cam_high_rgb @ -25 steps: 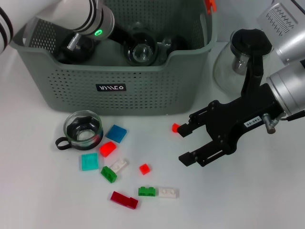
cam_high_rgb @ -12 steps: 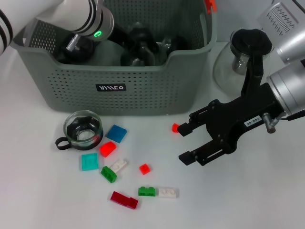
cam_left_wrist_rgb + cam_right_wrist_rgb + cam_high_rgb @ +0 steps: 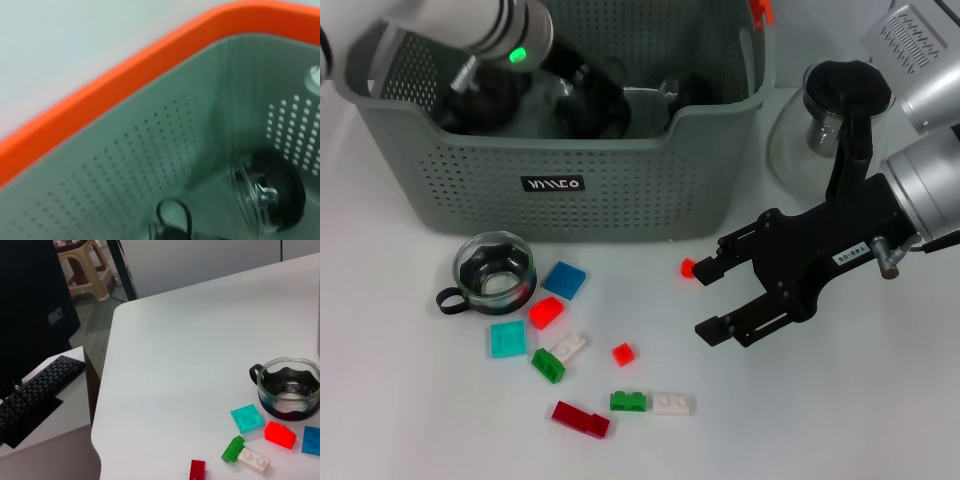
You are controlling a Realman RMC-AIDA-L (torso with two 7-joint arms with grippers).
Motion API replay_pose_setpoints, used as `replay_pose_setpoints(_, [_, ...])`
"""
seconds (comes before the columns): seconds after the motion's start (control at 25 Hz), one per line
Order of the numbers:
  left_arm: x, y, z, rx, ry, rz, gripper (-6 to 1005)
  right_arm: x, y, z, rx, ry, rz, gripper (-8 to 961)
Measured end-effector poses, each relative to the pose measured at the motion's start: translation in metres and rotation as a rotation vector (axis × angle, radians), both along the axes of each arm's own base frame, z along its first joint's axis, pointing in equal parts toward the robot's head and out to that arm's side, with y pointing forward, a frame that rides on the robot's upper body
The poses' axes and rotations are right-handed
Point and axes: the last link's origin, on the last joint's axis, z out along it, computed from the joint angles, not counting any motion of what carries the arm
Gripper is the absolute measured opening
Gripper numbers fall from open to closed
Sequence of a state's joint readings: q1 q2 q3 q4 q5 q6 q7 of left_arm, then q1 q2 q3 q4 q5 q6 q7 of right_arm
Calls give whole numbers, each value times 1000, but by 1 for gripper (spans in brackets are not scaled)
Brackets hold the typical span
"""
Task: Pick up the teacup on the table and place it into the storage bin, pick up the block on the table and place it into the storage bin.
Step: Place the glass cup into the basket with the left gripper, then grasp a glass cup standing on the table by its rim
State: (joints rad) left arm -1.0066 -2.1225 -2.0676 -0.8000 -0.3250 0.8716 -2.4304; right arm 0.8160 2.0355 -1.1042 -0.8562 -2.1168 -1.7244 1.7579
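Storage bin [image 3: 570, 190] as landmark, standing on the white bench [image 3: 840, 420]. The left arm reaches down inside the bin, presumably to set a cup down there; its hand is hidden by the arm and the bin wall, so whether it grips or has let go cannot be told. The left wrist view shows only the bin's perforated inner wall, its orange rim [image 3: 100, 95] and a glass cup [image 3: 267, 192] lying on the bin floor, with a second dark handle partly cut off at the picture's edge. In front of the bin, near its left corner, one teacup [image 3: 496, 272] stands upright on the bench, handle turned to the left. Scattered blocks lie just beyond it, among them a blue block [image 3: 565, 280], a teal block [image 3: 507, 339] and a dark red block [image 3: 581, 419]. The right hand [image 3: 705, 300] hovers in front of the bin's right corner, jaws spread wide and holding nothing, judged to be waiting for a block pick; a small red block [image 3: 688, 268] lies beside its upper finger. A glass carafe [image 3: 820, 130] stands to the right of the bin, partly covered by the right arm.
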Motion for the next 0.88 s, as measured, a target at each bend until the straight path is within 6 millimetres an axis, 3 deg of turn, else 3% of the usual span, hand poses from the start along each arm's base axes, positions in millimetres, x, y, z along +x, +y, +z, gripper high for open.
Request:
replay_pose_setpoints(0.2, [13,-3,28,31,-56,18,733,-1,1,1,5,2,8,776])
replay_pose_setpoints(0.24, [20,-11,45,30,-89,17,752,0,1,1,7,3,10,776])
replay_pose_setpoints(0.36, [26,-27,61,24,-119,2,811,0,2,2,17,9,10,776])
replay_pose_setpoints(0.56, [35,-66,86,-26,-193,-18,811,1,6,7,40,23,-1,776])
replay_pose_setpoints(0.88, [25,-115,113,-112,-243,27,810,0,7,8,51,34,8,776])
